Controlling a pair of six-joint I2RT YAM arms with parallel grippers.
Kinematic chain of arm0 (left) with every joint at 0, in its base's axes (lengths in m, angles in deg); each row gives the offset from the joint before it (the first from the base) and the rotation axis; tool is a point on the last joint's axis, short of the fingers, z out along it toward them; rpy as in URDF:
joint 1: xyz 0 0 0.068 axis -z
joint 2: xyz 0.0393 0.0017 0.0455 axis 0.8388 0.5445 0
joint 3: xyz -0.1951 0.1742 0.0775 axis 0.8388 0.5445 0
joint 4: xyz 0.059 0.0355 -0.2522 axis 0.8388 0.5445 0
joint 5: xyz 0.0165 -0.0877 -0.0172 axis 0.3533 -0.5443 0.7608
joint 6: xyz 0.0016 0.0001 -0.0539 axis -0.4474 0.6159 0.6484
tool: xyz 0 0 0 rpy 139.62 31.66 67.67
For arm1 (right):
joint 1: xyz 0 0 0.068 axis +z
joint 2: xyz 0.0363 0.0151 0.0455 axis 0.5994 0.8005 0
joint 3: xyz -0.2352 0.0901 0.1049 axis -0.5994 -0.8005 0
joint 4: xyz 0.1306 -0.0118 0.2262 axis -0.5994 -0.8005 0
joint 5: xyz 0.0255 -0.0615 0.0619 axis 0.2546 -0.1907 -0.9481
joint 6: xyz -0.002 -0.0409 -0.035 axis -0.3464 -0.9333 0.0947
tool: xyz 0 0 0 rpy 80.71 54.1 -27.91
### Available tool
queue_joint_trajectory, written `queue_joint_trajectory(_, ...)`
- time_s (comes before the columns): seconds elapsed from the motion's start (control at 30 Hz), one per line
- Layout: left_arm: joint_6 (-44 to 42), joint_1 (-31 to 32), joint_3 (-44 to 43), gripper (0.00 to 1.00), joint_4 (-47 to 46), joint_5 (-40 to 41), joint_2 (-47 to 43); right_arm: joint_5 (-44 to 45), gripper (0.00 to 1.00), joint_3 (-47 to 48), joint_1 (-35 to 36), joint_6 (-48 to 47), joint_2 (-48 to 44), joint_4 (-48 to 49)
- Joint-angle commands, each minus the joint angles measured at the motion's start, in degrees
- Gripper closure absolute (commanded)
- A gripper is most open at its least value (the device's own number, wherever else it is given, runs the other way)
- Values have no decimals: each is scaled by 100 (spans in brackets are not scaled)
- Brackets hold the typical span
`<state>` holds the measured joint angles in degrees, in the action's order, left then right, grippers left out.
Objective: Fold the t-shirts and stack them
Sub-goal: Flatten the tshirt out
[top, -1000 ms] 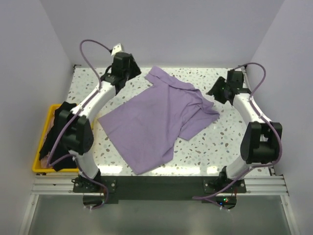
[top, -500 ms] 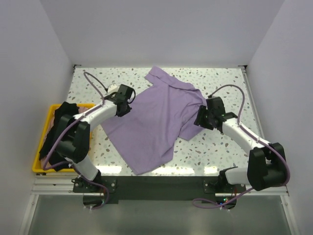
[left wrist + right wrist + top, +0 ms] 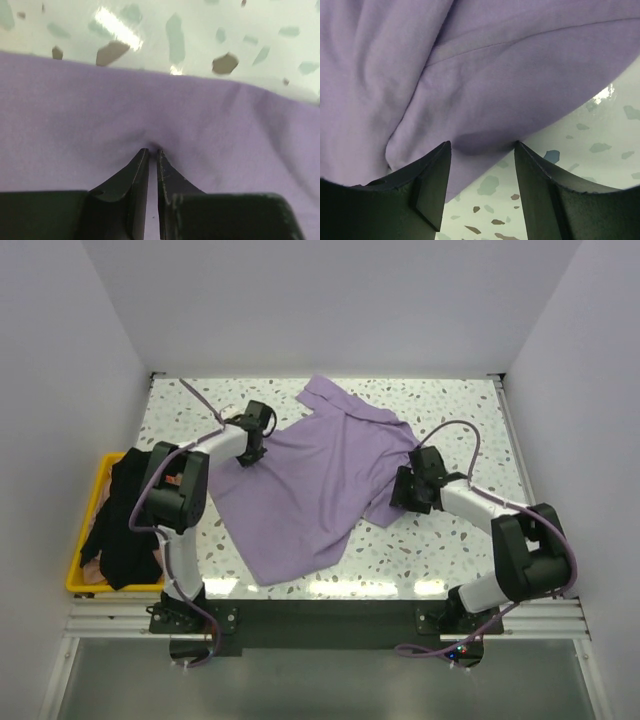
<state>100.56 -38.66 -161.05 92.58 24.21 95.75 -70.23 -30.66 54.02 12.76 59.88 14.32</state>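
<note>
Top external: purple shirt [image 3: 310,490] lies spread and skewed across the middle of the speckled table [image 3: 460,410], collar end toward upper centre, hem toward the bottom, left of centre. Black shirt [image 3: 125,515] is draped over the yellow crate [image 3: 72,580] at the left of the frame, beside the table's left edge

We have the left gripper [image 3: 249,452] down on the purple shirt's upper-left edge. Left wrist view: our fingers are almost together, with a small pucker of purple cloth nipped at the tips and bare table just beyond the cloth edge at the top of the frame

We have the right gripper [image 3: 405,490] at the shirt's right side, by the bunched sleeve. Right wrist view: jaws wide apart, straddling a rounded fold of purple cloth, not closed on it; table shows at lower right
</note>
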Motion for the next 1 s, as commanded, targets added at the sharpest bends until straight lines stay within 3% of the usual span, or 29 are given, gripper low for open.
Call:
queue_joint_trajectory(0.0, -239, -261, -496, 84, -38, 118, 781, 71, 43, 17, 39, -57, 223, 330)
queue_joint_trajectory(0.17, -695, -472, -1744, 85, 155, 136, 1503, -9, 43, 227, 48, -93, 749, 401)
queue_joint_trajectory(0.27, -985, -630, -2465, 85, 147, 57, 1925, 26, 65, 570, 48, -110, 1092, 270)
queue_joint_trajectory(0.3, -1056, -674, -2649, 85, 129, 13, 2118, 18, 77, 658, 48, -119, 1137, 217)
queue_joint_trajectory(0.4, -1433, -903, -3326, 83, -46, -371, 2470, 114, 97, 992, 48, -145, 1207, -82)
queue_joint_trajectory(0.43, -1539, -982, -3650, 82, -143, -443, 2558, 167, 100, 1132, 48, -180, 1173, -178)
queue_joint_trajectory(0.67, -2225, -1149, -4400, 71, -688, -892, 2919, 317, 100, 1072, -119, -295, 75, -1082)
queue_joint_trajectory(0.8, -2322, -1237, -4663, 71, -855, -1199, 3042, 527, 100, 1037, -286, -470, -846, -1734)
queue_joint_trajectory(0.97, -2384, -1272, -4725, 68, -1189, -1638, 3156, 598, 100, 923, -699, -655, -1315, -2279)
